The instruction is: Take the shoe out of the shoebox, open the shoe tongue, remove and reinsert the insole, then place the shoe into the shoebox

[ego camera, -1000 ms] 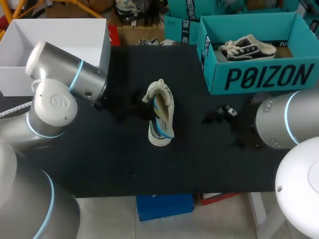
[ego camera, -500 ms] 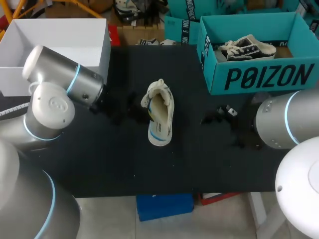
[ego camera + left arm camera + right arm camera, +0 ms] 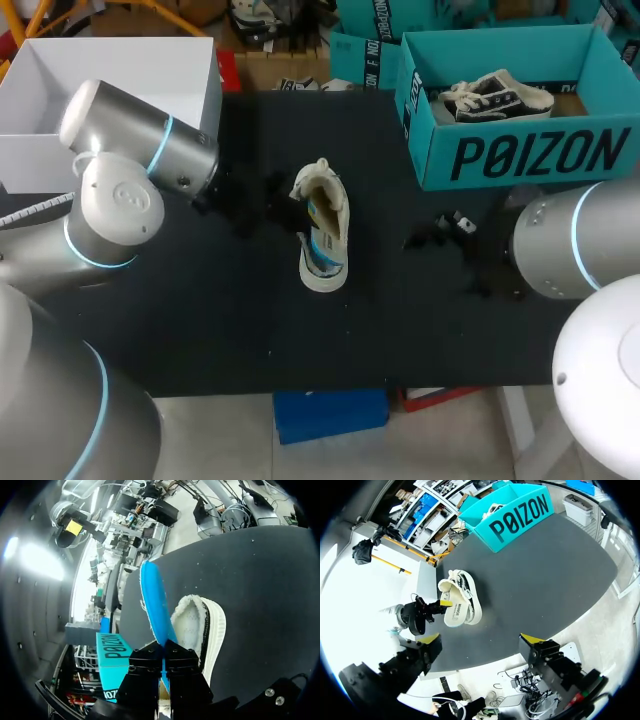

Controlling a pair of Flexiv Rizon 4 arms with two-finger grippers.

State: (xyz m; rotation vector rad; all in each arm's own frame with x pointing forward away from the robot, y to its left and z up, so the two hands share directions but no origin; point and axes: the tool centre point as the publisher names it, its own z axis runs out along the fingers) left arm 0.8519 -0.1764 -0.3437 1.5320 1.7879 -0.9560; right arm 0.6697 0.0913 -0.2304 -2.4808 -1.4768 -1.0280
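A cream shoe (image 3: 322, 228) lies in the middle of the black table, its blue insole (image 3: 317, 214) showing at the opening. In the left wrist view my left gripper (image 3: 163, 656) is shut on the near end of the blue insole (image 3: 152, 600), which runs ahead alongside the cream shoe (image 3: 202, 630). In the head view the left gripper (image 3: 283, 208) sits at the shoe's left side. My right gripper (image 3: 481, 640) stands open above the right half of the table, apart from the shoe (image 3: 461, 602). The teal shoebox (image 3: 520, 155) stands at the back right.
A second, dark shoe (image 3: 495, 96) lies inside the teal box. A white open box (image 3: 190, 95) stands at the back left behind my left arm (image 3: 120, 190). My right arm (image 3: 570, 250) hangs over the table's right side, its gripper (image 3: 447, 232) right of the shoe.
My left arm drew back to the left, then came forward to the right again. The shoe rocked with it, and the blue insole shows more at the opening now. The right arm stayed still.
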